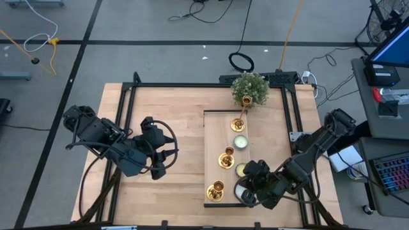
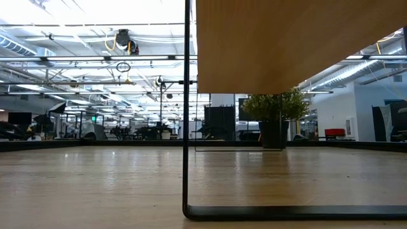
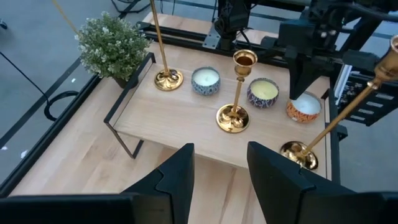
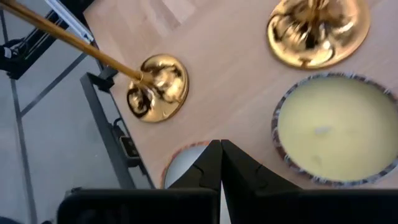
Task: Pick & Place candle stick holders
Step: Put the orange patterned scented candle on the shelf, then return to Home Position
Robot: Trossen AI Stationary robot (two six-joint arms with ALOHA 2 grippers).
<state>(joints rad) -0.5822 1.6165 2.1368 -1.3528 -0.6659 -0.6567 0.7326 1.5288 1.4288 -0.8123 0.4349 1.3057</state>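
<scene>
Three gold candle stick holders stand on their round bases on a raised wooden shelf (image 1: 214, 137): one at the far end (image 1: 238, 123), one in the middle (image 1: 225, 160), one near the front (image 1: 215, 190). My left gripper (image 3: 219, 165) is open and holds nothing. It hangs above the table left of the shelf and points at the middle holder (image 3: 234, 117). My right gripper (image 4: 221, 163) is shut over the shelf's near right corner, just above an orange-rimmed white candle (image 3: 303, 107), beside the front holder's base (image 4: 157, 87). My right gripper points its shut fingers (image 3: 301, 87) slanting down at the orange-rimmed candle's top (image 4: 186, 163). Whether they touch it I cannot tell, because the fingers themselves hide the spot.
A bushy green potted plant (image 1: 249, 89) stands at the shelf's far end. Two more patterned candles (image 3: 205, 81) (image 3: 262, 93) sit along the shelf's right side between the holders. The shelf rests on black wire legs (image 2: 186, 127). Bare table lies left of the shelf.
</scene>
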